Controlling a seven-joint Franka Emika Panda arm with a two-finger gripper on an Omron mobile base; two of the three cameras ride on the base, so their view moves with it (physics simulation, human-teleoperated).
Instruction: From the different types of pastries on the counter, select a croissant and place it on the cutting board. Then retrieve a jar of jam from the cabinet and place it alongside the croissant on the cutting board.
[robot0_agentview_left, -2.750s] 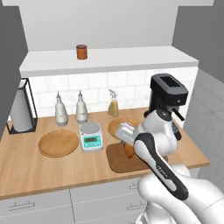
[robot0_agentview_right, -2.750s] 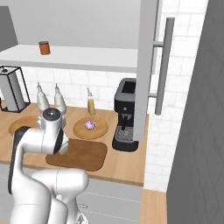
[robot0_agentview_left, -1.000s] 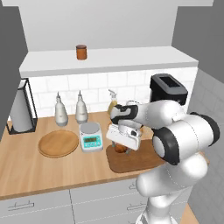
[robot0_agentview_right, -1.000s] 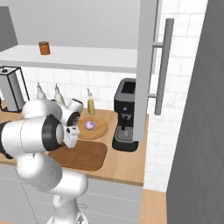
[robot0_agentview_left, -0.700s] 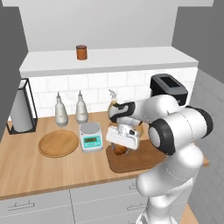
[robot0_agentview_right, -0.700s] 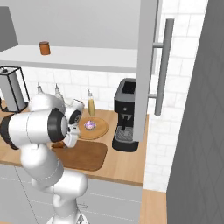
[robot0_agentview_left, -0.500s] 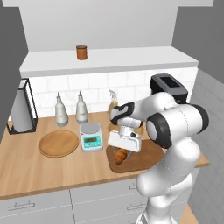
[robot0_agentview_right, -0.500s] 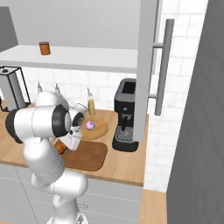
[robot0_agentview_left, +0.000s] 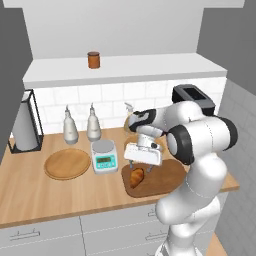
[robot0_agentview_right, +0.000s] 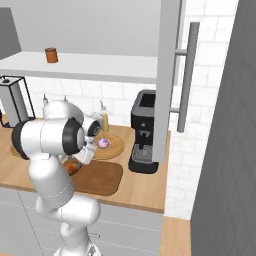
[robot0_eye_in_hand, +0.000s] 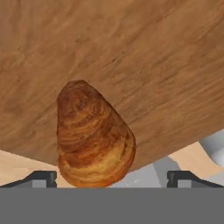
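Since a second ago your two-finger gripper went from pinching to fully spread, and the golden-brown crescent croissant now lies on the dark brown rounded wooden cutting board, centre-right of the left base view. Croissant step looks done. Next you'd lift clear and go for the small reddish-brown jam jar on the white shelf, upper left.
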